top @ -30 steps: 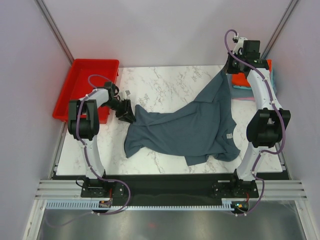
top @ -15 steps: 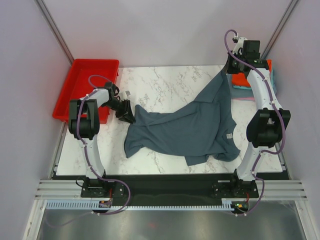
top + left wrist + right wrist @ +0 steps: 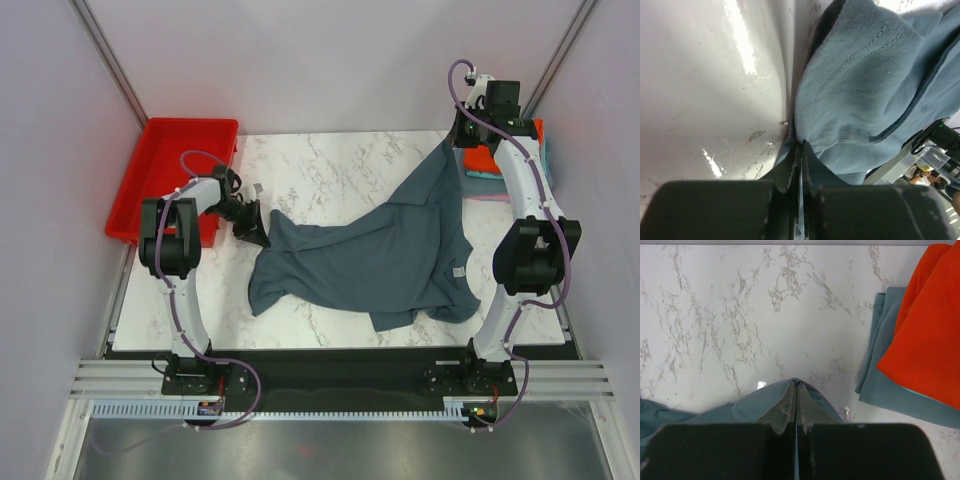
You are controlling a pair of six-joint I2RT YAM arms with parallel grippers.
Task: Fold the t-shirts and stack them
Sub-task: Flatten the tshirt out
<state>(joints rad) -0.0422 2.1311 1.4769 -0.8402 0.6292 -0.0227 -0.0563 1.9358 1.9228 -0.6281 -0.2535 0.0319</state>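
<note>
L gripper [image 3: 252,232], R gripper [image 3: 456,138] each at edge of blue-grey t-shirt [image 3: 385,255]; red tray [image 3: 160,126] far-left.

Overhead and wrist close-ups, shared t-shirt [image 3: 380,255]

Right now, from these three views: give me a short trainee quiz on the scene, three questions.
1. True or false: the left end effector is shut on an edge of the large slate blue-grey cloth t-shirt.
2. What lies on the teal cloth shirt? A red plastic tray; B orange-red cloth shirt; C nothing.
3. How many end effectors grip the blue-grey t-shirt?

Key: 1 true. 2 B. 3 two; the right end effector pinches it too.
</note>
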